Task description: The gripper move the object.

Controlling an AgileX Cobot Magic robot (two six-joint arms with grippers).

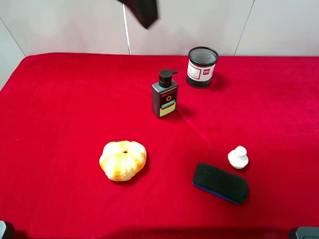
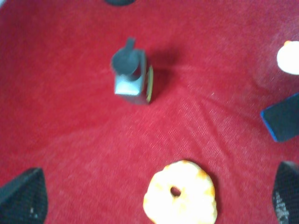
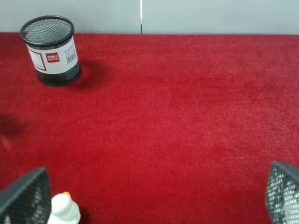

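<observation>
The object, a tiny white duck figurine [image 1: 238,157], stands on the red cloth at the front right, just behind a black eraser [image 1: 220,182]. My right gripper [image 3: 154,198] is open and empty. Its mesh-patterned fingers [image 3: 25,196] frame the view, and the duck [image 3: 64,209] sits close beside one of them. My left gripper [image 2: 156,186] is open and empty, held high over the cloth and looking down. The duck [image 2: 288,57] shows at the edge of the left wrist view. A black arm part [image 1: 142,12] shows at the top of the exterior view.
An orange-and-white pumpkin-like lump [image 1: 122,160] lies front left of centre. A dark pump bottle [image 1: 165,94] stands mid-table. A black mesh pen cup [image 1: 202,66] stands behind it near the back wall. The red cloth [image 1: 60,109] covers the table.
</observation>
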